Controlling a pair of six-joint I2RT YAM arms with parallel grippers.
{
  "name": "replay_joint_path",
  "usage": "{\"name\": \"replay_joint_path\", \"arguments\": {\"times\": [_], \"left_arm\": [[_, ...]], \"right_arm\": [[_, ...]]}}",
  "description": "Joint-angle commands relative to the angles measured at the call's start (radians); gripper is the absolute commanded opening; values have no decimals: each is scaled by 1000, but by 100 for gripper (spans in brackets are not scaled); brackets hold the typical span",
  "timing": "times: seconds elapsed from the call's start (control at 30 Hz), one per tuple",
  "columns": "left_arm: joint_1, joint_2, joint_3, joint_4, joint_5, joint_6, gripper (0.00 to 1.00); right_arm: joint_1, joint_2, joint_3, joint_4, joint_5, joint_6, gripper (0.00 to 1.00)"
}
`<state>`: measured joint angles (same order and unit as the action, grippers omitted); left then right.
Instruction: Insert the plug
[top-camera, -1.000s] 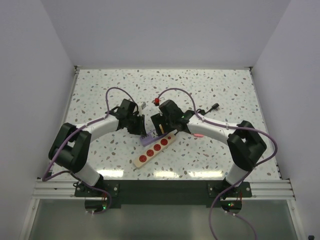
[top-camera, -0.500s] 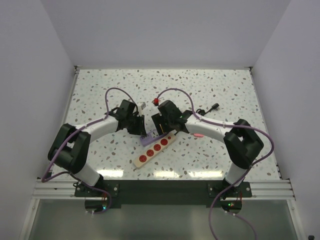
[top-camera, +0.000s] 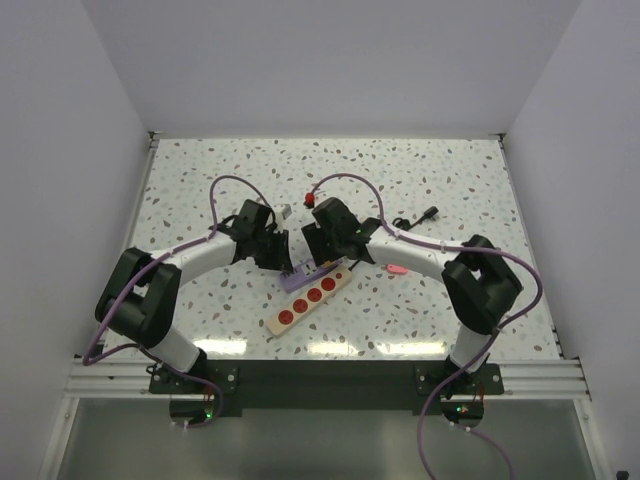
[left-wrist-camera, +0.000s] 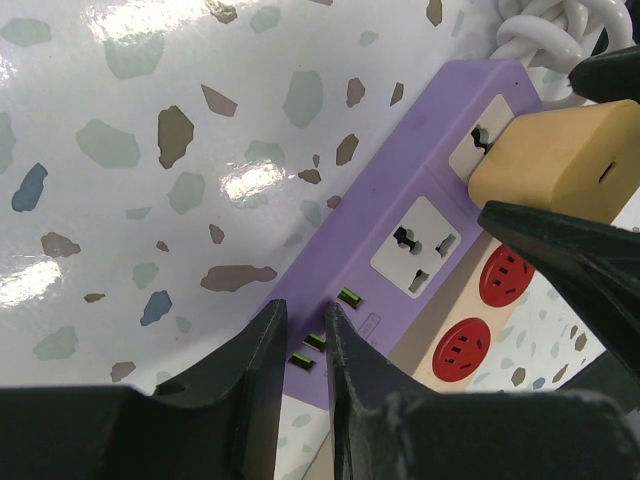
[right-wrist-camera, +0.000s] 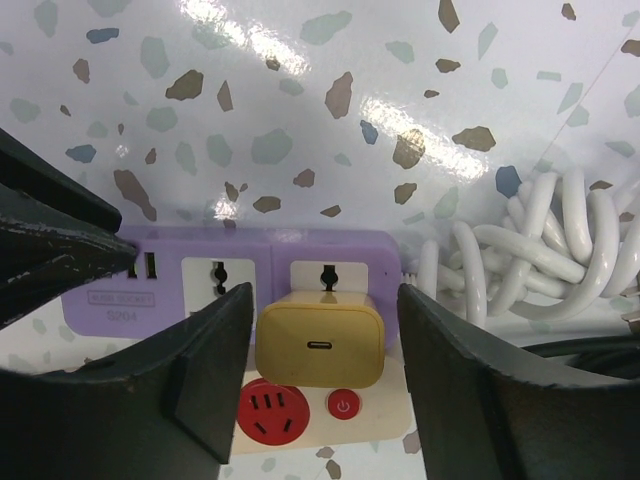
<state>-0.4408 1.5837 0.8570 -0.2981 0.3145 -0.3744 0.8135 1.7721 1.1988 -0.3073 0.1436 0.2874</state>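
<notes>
We see the yellow plug (right-wrist-camera: 320, 345) standing on the purple power strip (left-wrist-camera: 400, 190), over the socket at the strip's cable end, directly between the fingers of the right claw (right-wrist-camera: 325, 292). That claw is spread only a little wider than the plug. In its own wrist view one finger (right-wrist-camera: 200, 380) stands on each side of the yellow block, with a thin sliver of strip showing between block and finger on both sides. We read it as flanking the plug, not pinching it. We cannot tell whether the plug's pins are fully seated; the top of the socket peeks out just beyond the block.

The left claw (left-wrist-camera: 302, 312) is drawn narrow, its two fingers almost together, tips down at the other end of the purple strip. Through the slim gap between them we see the strip's small green ports. An uncovered socket lies just ahead of the tips, and the plug lies farther ahead, toward the right claw.

Touching the purple strip on the palm side of the right claw lies a cream power strip (top-camera: 310, 293) with red sockets. A bundled white cable (right-wrist-camera: 520, 260) rests on the speckled tabletop (left-wrist-camera: 150, 150), just past the finger on the right of that claw's wrist view.
</notes>
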Motion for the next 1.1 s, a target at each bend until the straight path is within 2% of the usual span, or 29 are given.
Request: {"name": "replay_joint_path", "arguments": {"times": [0.0,0.2,0.33,0.77,0.87,0.9,1.0,1.07], "left_arm": [[-3,5,-36,-67,-37,29,26],[-3,2,-39,-62,-37,28,25],[-3,6,-39,-64,-37,26,25],[-3,21,-32,-65,-38,22,24],[-3,24,-29,-68,-38,20,23],[-3,24,-30,-68,-38,22,23],[-3,24,-26,-72,-40,23,23],[-3,27,-27,-72,-40,23,23]], "right_arm": [[6,12,44,8,25,-1,61],[4,-5,22,-19,22,1,43],[4,-25,-10,-24,19,1,35],[39,-68,-100,14,33,19,25],[47,-62,-117,31,39,27,19],[50,-60,-122,33,42,27,11],[67,-50,-128,39,63,27,0],[81,-48,-134,46,86,29,0]]}}
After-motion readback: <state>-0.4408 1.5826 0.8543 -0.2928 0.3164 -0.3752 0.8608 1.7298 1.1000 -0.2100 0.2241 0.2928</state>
